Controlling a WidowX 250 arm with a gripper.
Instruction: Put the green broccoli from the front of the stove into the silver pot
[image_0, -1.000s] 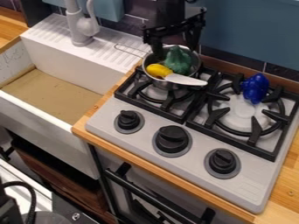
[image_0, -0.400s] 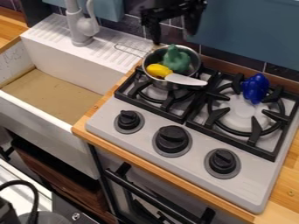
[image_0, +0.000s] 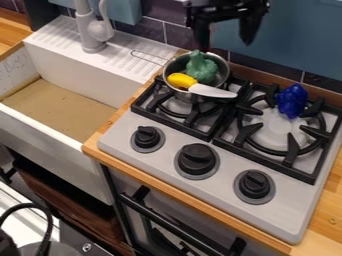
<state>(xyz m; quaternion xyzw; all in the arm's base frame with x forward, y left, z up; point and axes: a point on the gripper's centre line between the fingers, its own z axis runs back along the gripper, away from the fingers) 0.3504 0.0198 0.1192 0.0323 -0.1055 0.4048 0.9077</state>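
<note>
Basically, the stove carries the metal pot, its grate keeping it level. The gripper hangs above, slightly right of the pot, fingers spread wide, empty. Right of the pot, the blue toy rests on the grate. Inside the pot, below-left of the gripper: green toy, upright; yellow-handled knife, blade over the rim, probably propped by it.
</note>
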